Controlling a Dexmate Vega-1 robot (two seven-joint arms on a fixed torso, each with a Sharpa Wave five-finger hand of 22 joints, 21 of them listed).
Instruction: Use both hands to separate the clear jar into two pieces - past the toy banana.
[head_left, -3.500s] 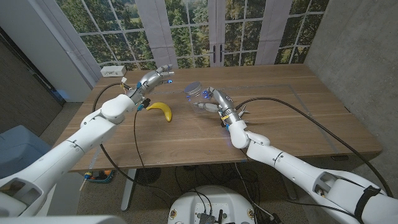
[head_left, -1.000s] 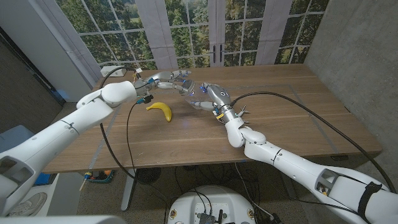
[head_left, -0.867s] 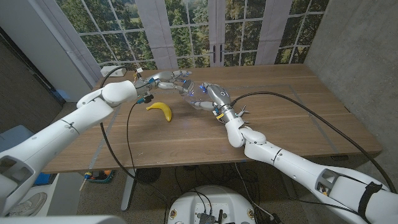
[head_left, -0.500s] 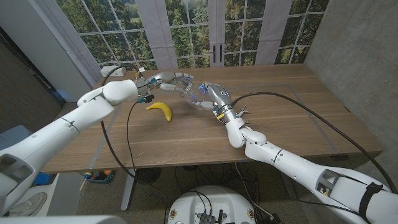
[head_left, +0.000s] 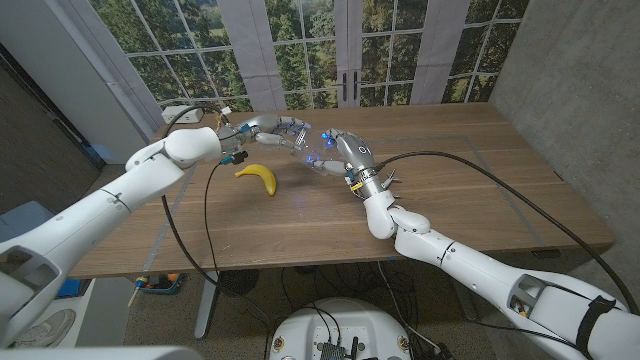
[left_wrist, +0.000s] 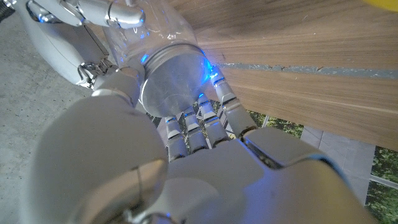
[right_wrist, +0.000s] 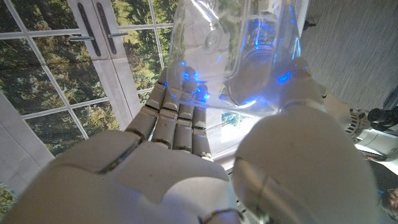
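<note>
Both hands meet above the worktop (head_left: 420, 200), past the banana (head_left: 258, 177). The left hand (head_left: 272, 131) grasps the silver lid (left_wrist: 171, 84); that grip is plain from the left wrist. The right hand (head_left: 337, 152) clasps the clear jar (right_wrist: 233, 46), its glass body seen best from the right wrist. From overhead the jar is mostly hidden between the fingers. The banana lies apart, nearer the front edge, with bare wood stretching right.

Room light falls on the table (head_left: 450, 180) evenly; shadows are soft. Wrist views blur close up, with blue glare.
</note>
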